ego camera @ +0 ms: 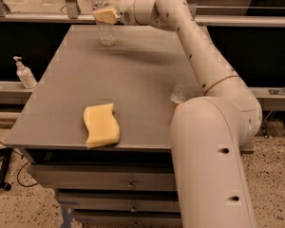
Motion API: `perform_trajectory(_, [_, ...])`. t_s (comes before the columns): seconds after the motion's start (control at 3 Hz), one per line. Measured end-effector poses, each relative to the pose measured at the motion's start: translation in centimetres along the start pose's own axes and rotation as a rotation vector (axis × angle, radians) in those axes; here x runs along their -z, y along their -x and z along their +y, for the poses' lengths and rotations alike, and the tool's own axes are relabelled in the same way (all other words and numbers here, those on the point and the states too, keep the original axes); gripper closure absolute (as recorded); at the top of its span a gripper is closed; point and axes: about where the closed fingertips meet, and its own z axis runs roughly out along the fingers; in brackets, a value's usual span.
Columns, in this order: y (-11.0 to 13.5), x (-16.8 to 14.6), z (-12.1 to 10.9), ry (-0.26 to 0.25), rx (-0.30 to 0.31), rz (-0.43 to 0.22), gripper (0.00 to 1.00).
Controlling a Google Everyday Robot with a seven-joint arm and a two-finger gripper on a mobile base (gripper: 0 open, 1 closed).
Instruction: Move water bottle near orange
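Gripper at water bottle, upper left of frame.
Bottle upright at the far edge of the table. Gripper level with its upper body, apparently against it; whether it has hold cannot be told. Yellow sponge flat near front edge, lower left. Pump dispenser off-table, far left.

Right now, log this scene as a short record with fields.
gripper: at the water bottle, upper part
water bottle: upright, far edge of the table
orange: not in sight in this view
sponge: flat, near the table's front edge
pump bottle: off the table, on the left
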Motion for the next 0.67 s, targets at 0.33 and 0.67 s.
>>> perform_trajectory(0.33, [-0.1, 1.0, 0.4, 0.01, -0.02, 0.004, 0.88])
perform_trajectory(0.67, [1.0, 3.3, 1.3, 0.027, -0.036, -0.019, 1.0])
